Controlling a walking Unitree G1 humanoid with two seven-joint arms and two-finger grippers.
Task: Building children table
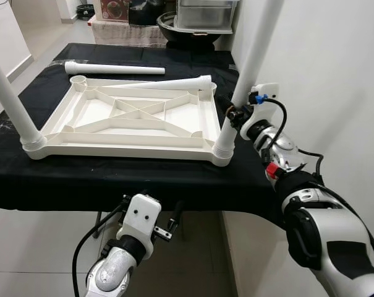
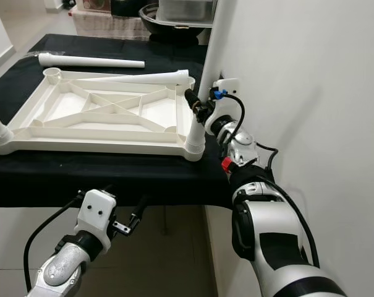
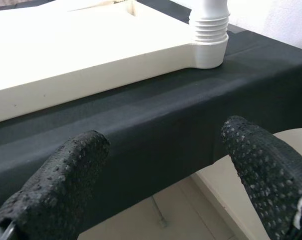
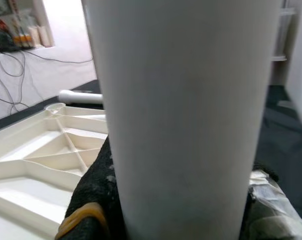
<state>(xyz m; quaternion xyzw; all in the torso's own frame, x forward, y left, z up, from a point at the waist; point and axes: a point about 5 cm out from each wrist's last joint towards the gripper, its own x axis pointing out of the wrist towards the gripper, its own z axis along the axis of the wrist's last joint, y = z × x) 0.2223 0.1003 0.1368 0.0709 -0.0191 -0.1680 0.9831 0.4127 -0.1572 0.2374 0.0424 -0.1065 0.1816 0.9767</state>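
The white tabletop (image 1: 131, 117) lies underside up on the black-draped work table (image 1: 112, 173), so its corner sockets face upward for the legs; two legs stand screwed in at the near corners, and the right gripper (image 1: 234, 114) is clamped on the near-right leg (image 1: 251, 62), probably to twist it tight; two loose legs (image 1: 112, 68) wait at the far edge; the left gripper (image 1: 149, 210) hangs wide and empty in front of the table edge.

Bright, even indoor light, sharp head views; the right wrist close-up is soft and blurred.
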